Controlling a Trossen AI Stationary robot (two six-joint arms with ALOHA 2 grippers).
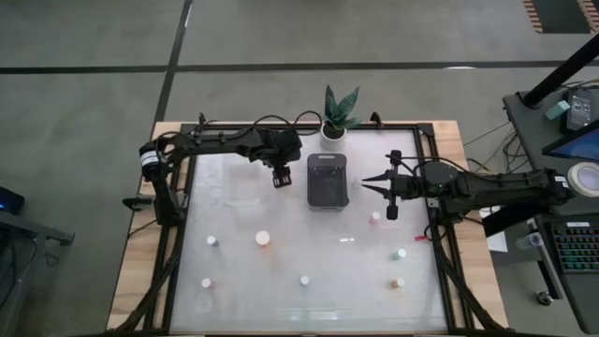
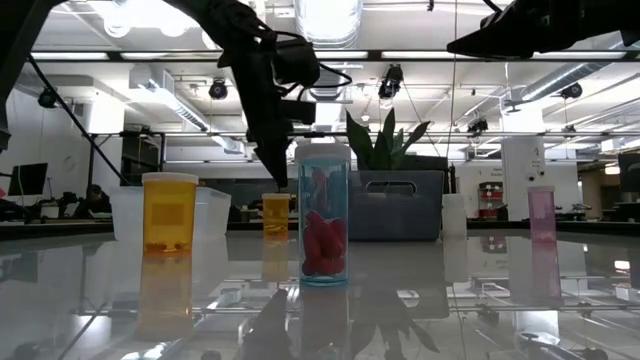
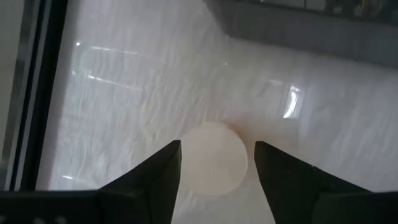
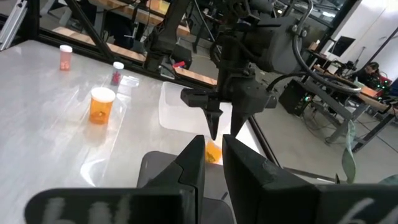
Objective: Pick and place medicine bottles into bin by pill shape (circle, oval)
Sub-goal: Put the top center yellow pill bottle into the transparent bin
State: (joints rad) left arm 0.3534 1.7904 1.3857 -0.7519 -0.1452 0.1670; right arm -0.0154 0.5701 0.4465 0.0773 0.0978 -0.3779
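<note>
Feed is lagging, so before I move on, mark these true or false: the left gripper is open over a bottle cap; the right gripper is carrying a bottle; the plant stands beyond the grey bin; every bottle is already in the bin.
1. The left gripper is open, with a white bottle cap between its fingers. True.
2. The right gripper is carrying a bottle. False: it is shut, with nothing in it.
3. The plant stands beyond the grey bin. True.
4. Every bottle is already in the bin. False: several stand on the table, such as the orange bottle.
</note>
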